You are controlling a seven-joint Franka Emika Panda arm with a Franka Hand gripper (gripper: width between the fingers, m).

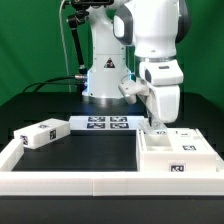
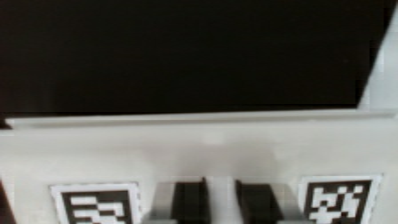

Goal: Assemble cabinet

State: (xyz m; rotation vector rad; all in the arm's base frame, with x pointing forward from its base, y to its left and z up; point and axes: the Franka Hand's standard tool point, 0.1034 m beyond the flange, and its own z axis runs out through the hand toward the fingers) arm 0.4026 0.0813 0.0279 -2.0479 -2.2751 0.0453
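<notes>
The cabinet body (image 1: 186, 152), a large white box with compartments and square tags, lies at the exterior view's right. My gripper (image 1: 157, 123) reaches straight down onto its back left wall. In the wrist view the cabinet's white face (image 2: 196, 150) fills the lower half, with a tag on either side. My gripper (image 2: 217, 205) has its two dark fingers (image 2: 185, 203) close together with a thin white strip of the cabinet between them. A smaller white tagged block (image 1: 45, 133) lies apart at the exterior view's left.
The marker board (image 1: 105, 123) lies flat at the middle back, in front of the arm's base (image 1: 105, 82). A low white border rail (image 1: 70, 182) runs along the front and left of the black table.
</notes>
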